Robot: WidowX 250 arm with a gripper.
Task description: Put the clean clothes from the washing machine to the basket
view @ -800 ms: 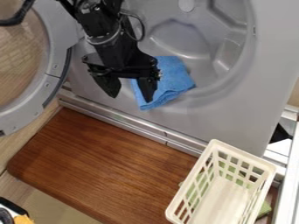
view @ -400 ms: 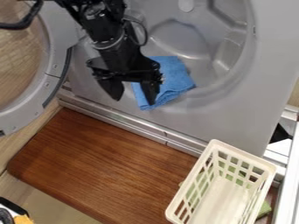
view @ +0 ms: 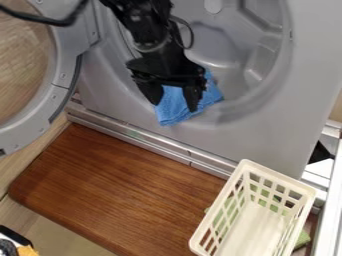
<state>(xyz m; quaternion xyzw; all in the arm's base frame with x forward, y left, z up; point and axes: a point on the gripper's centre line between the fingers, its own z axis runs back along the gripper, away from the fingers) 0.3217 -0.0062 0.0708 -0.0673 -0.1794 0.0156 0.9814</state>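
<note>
The black gripper [view: 175, 106] hangs over the blue cloth [view: 175, 113] at the lower rim of the washing machine [view: 267, 119], its fingers apart, with part of the cloth visible between them. The arm and gripper hide the cloth's upper left portion. Folded, the cloth drapes from the drum opening over the front edge. At the lower right stands the cream plastic basket [view: 249, 165], its visible floor bare.
The round machine door [view: 61, 85] stands open on the left. A brown wooden board [view: 120, 185] lies below the machine, left of the basket. Green material [view: 302, 239] shows beside the basket, and a black and yellow object [view: 25, 250] sits bottom left.
The gripper has moved to the right, from the cloth's left side to over its middle. The cloth and basket have stayed in place.
</note>
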